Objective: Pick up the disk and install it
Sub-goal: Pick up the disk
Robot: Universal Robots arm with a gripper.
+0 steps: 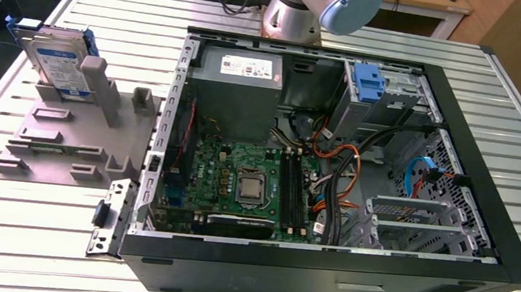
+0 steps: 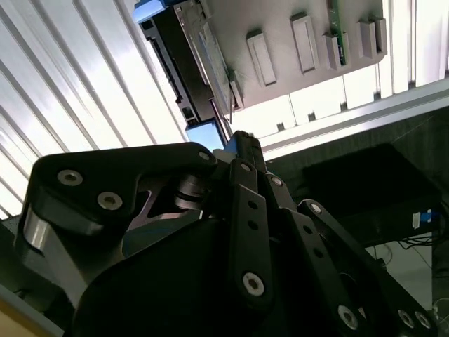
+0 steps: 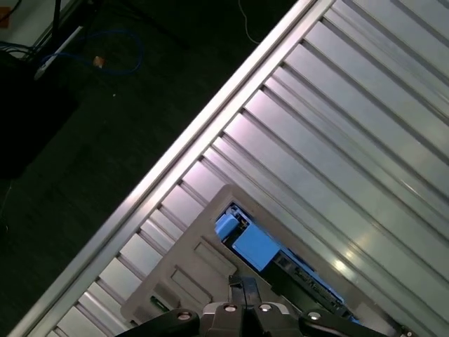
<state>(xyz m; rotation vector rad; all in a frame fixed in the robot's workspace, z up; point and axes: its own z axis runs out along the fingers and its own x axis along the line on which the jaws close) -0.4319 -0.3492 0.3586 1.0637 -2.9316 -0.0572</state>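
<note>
Second wrist view has the black metal gripper [image 2: 242, 137] with its two fingers pressed together, holding nothing. It points down at the flat silver disk with blue side rails [image 2: 186, 63]. The disk stands on its edge in a grey plastic holder [image 1: 61, 134], likely so it is easy to grab from above. On the exterior view's right of the holder lies the open black computer case [image 1: 490, 139], its side off so the disk can go in.

Silver blue-railed disk [image 1: 59, 56], upright on edge in grey stand [image 1: 71, 128], exterior view's left.
</note>
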